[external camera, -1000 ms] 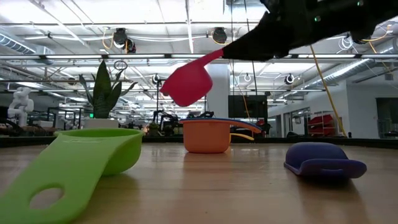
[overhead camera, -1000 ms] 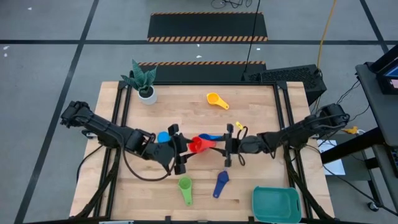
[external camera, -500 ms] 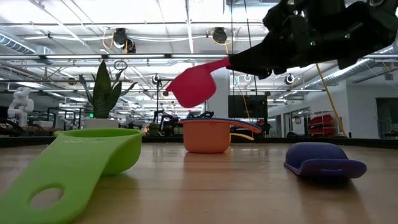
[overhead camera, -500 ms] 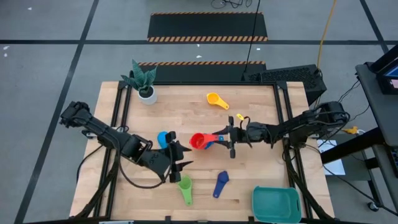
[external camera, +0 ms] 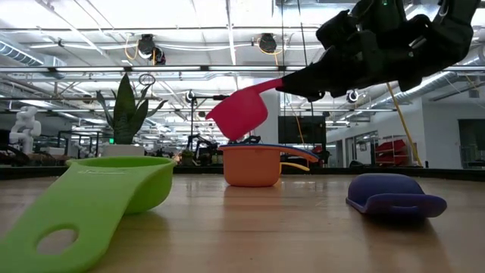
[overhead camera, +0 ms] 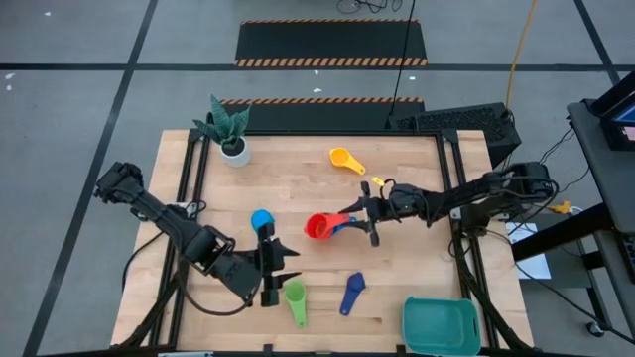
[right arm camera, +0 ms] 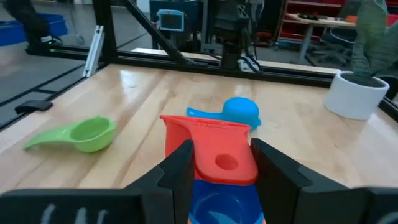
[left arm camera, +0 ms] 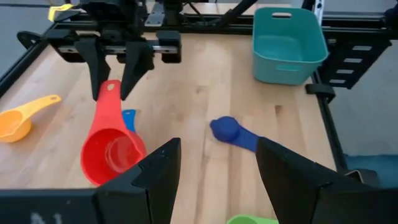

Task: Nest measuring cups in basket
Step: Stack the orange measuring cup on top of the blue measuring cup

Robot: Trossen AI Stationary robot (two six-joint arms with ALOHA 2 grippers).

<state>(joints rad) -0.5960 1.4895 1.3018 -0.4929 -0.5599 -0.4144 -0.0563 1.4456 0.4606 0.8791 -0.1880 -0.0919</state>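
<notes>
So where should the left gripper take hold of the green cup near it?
By its handle, I'd judge. The green cup lies flat, bowl up toward the left gripper, its flat handle pointing to the table's near edge. Come from above, fingers across the handle's width; the rounded bowl looks too wide.

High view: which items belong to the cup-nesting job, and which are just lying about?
Job:
- red cup, held by the right gripper
- light blue cup
- green cup
- dark blue cup
- orange cup
- yellow cup
- basket

Lying about:
- potted plant
- black keyboard-like unit at the table's far edge
</notes>
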